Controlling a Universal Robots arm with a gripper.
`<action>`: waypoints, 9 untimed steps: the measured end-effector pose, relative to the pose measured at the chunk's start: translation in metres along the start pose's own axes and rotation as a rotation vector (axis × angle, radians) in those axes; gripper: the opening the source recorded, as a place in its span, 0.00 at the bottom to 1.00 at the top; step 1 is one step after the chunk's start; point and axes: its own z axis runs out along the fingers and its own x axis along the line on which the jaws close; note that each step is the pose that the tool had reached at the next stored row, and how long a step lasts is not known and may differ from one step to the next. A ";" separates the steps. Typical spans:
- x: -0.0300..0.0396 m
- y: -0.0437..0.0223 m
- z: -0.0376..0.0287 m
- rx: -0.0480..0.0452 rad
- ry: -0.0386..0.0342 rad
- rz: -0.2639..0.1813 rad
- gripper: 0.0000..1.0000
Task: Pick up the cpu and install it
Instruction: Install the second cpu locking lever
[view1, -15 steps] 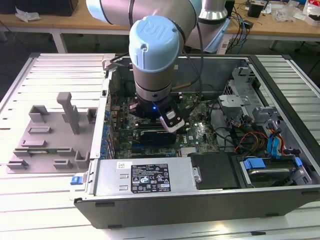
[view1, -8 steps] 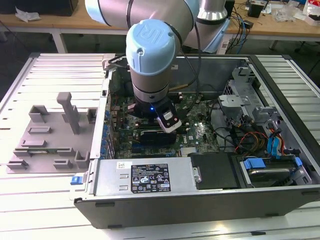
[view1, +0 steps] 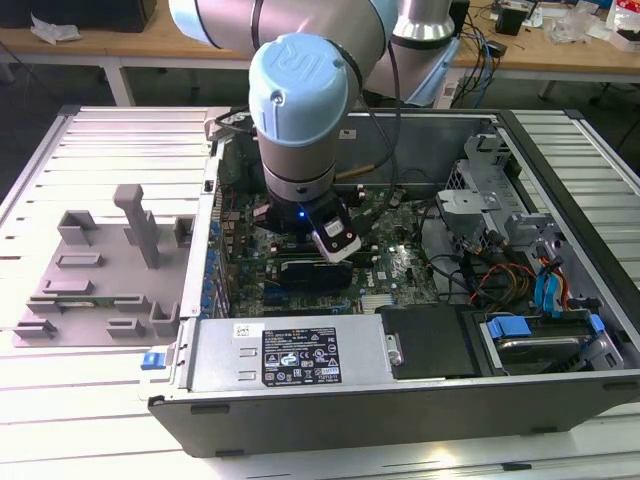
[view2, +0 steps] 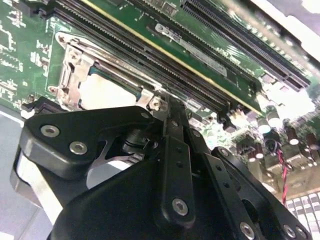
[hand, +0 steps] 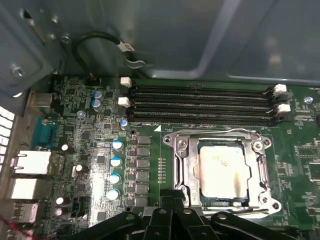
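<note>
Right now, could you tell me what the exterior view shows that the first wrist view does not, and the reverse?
Exterior view alone: the whole open computer case, the arm's blue-capped joint above the motherboard, a grey fixture tray on the exterior view's left, and the blue-tabbed drive bay.

First wrist view alone: the cpu lying inside its metal socket frame, four memory slots beside it, and a row of capacitors.

Both share: the green motherboard and parts of the gripper.

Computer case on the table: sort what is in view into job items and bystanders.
Job:
cpu, seated in its socket frame
gripper, just above the socket

Bystanders:
memory slots
grey parts tray
drive bay with blue tabs
</note>
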 end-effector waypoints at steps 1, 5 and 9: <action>-0.0002 0.0009 -0.0026 0.0013 0.0000 0.000 0.11; -0.0023 0.0098 -0.0156 0.0454 0.0015 -0.002 0.11; -0.0049 0.0242 -0.0113 0.1347 0.0047 -0.006 0.11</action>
